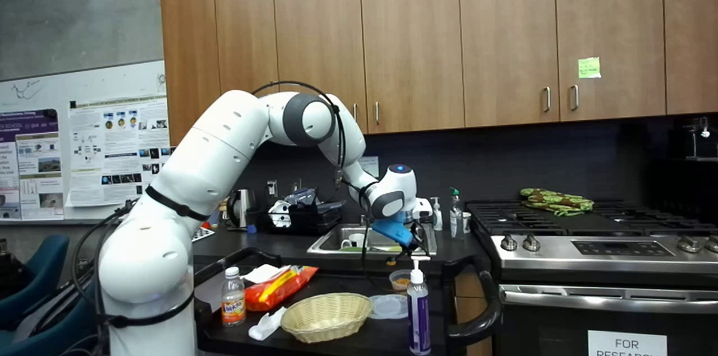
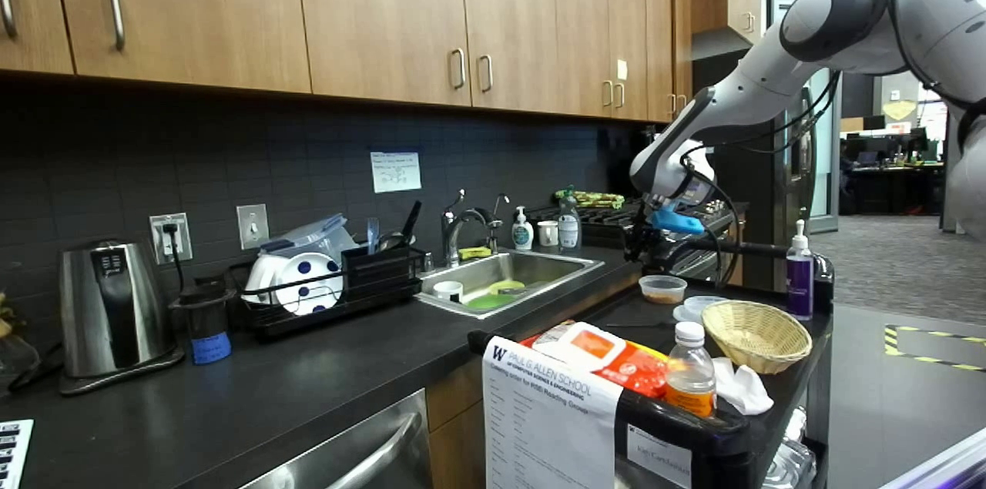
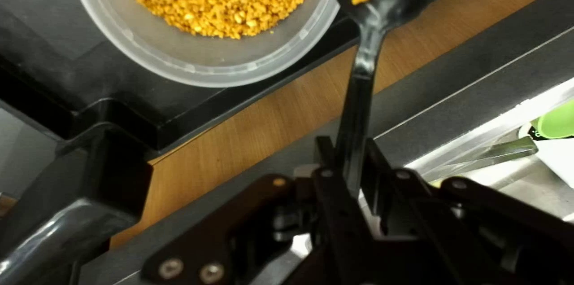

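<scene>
gripper [image 3: 346, 146] is black, silver screws [image 3: 171, 268], bright blue piece [image 1: 392, 230] right above it, blue light [image 1: 400, 168] farther up from it. rest is a white arm [image 1: 219, 148], grey joint bands [image 1: 293, 119], black cables [image 1: 341, 143] n straps [image 1: 177, 206] tbh

Wooden cabinets [image 1: 412, 36] hang higher than jaws, dark wall [image 1: 527, 160] behind jaws. Steel stove [image 1: 606, 263] stands near jaws, black countertop [image 2: 308, 373] also. Concrete wall [image 1: 78, 8] with whiteboard [image 1: 95, 87] rises well apart from jaws. Grey floor [image 2: 878, 412] lies below jaws.
</scene>
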Tool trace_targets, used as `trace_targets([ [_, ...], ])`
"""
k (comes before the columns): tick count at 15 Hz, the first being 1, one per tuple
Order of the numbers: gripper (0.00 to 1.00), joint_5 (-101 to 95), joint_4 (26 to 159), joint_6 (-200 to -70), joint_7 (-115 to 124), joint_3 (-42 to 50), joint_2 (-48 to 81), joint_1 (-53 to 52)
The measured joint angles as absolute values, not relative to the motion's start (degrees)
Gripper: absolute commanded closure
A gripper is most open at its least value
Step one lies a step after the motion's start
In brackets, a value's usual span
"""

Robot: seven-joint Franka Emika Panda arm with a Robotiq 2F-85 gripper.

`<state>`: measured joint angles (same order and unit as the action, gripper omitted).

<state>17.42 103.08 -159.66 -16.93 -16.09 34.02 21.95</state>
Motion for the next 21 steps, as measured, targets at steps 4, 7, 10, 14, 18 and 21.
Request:
trace_targets([
  [4, 0.96, 19.4, 102.4, -158.2, -18.4, -16.2, 34.0, 22.4],
  [7, 0.96, 19.4, 102.0, -158.0, -18.5, -15.6, 34.0, 22.1],
  [10, 0.96, 18.4, 101.4, -158.1, -18.4, -12.7, 34.0, 20.4],
  [14, 0.96, 15.1, 100.6, -158.3, -17.3, -8.6, 34.0, 17.5],
  [18, 0.96, 10.8, 100.4, -158.2, -15.8, -5.6, 34.1, 14.4],
  [21, 0.85, 8.6, 100.4, -158.2, -15.1, -4.4, 34.4, 12.6],
])
